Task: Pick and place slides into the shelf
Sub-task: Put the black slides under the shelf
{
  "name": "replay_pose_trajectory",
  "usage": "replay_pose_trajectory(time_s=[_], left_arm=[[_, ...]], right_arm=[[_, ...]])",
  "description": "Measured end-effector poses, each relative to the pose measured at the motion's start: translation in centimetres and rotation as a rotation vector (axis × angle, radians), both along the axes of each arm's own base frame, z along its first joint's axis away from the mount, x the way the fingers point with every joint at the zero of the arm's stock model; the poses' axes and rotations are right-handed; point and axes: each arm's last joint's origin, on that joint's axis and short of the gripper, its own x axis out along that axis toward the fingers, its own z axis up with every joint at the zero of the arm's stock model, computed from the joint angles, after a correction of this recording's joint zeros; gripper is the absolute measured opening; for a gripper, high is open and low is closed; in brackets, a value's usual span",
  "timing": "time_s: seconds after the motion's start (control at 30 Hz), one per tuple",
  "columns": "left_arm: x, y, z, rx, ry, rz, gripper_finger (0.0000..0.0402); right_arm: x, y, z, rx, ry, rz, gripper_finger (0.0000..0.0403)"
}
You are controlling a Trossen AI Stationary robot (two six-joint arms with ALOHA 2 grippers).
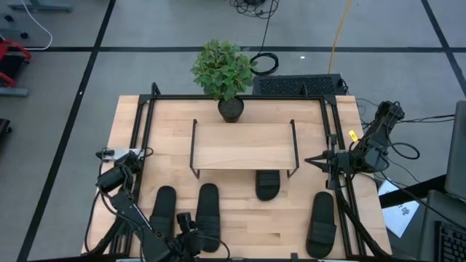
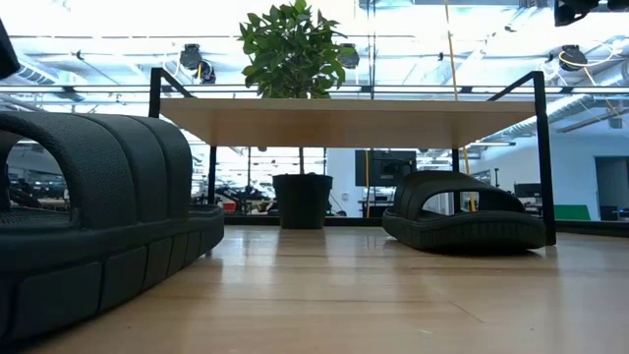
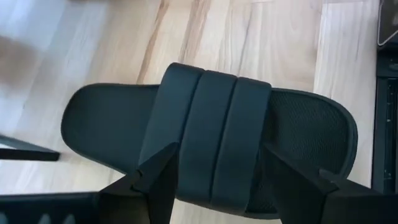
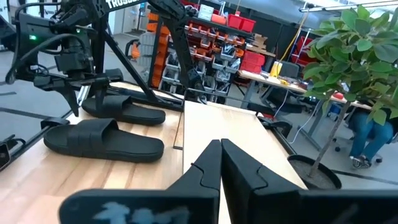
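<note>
Four black slides lie sole-down on the table: two near the left [image 1: 163,211] [image 1: 208,211], one [image 1: 268,183] heel-in under the shelf's near edge, one at the right [image 1: 321,218]. The shelf [image 1: 244,145] stands mid-table on its wire legs. My left gripper [image 1: 187,231] hovers at the near edge by the second slide from the left. In the left wrist view it is open [image 3: 227,180], with its fingers standing on either side of the ribbed strap [image 3: 211,130]. My right gripper [image 1: 318,161] is shut [image 4: 221,152] and waits beside the shelf's right end.
A potted plant [image 1: 226,69] stands behind the shelf at the table's far edge. Black rails [image 1: 142,145] run along the table's left and right sides. The low view shows one slide close by [image 2: 98,216] and one under the shelf [image 2: 462,221].
</note>
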Motion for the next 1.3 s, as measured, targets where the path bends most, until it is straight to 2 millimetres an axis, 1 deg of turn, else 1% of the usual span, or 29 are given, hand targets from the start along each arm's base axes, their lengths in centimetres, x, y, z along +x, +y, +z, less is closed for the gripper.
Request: replay_pose_trajectory(time_s=[0.2, 0.3, 0.4, 0.5, 0.57, 0.63, 0.73, 0.83, 0.93, 1.07, 1.2, 1.3], left_arm=[[-0.1, -0.2, -0.2, -0.096, 0.086, 0.024, 0.0223], [0.1, -0.5, -0.2, -0.129, 0.066, 0.020, 0.0223], [0.1, -0.7, -0.1, -0.120, 0.030, 0.013, 0.0223], [0.3, -0.3, 0.0, -0.050, -0.017, 0.001, 0.0215], [0.6, -0.1, 0.1, -0.002, -0.046, -0.014, 0.0202], [1.0, 0.2, 0.1, 0.011, -0.042, -0.029, 0.0183], [2.2, 0.1, -0.3, -0.044, -0.036, -0.056, 0.0154], [2.8, -0.4, -0.7, -0.096, -0.058, -0.072, 0.0128], [2.6, -0.7, -0.8, -0.093, -0.065, -0.080, 0.0099], [2.4, -0.6, -0.8, -0.082, -0.042, -0.090, 0.0051], [2.7, -1.0, -0.8, -0.155, -0.018, -0.123, 0.0009], [3.0, -1.0, -0.8, -0.210, 0.020, -0.136, 0.0007]], right_arm=[[0.0, 0.0, 0.0, 0.000, 0.000, 0.000, 0.0000], [0.0, 0.0, 0.0, -0.021, 0.001, 0.002, 0.0000], [0.0, 0.0, 0.0, -0.044, 0.003, 0.003, 0.0000], [0.0, 0.0, 0.0, -0.062, 0.004, 0.004, 0.0000], [0.0, 0.0, 0.0, -0.078, 0.006, 0.005, 0.0000], [0.0, 0.0, 0.0, -0.083, 0.006, 0.005, 0.0000], [0.0, 0.0, 0.0, -0.083, 0.006, 0.005, 0.0000], [0.0, 0.0, 0.0, -0.078, 0.007, 0.005, 0.0000], [0.0, 0.0, 0.0, -0.080, 0.009, 0.005, 0.0000], [0.0, 0.0, -0.1, -0.081, 0.010, 0.005, 0.0000], [0.0, 0.0, 0.0, -0.078, 0.008, 0.005, 0.0000], [0.0, 0.0, 0.0, -0.078, 0.008, 0.005, 0.0000]])
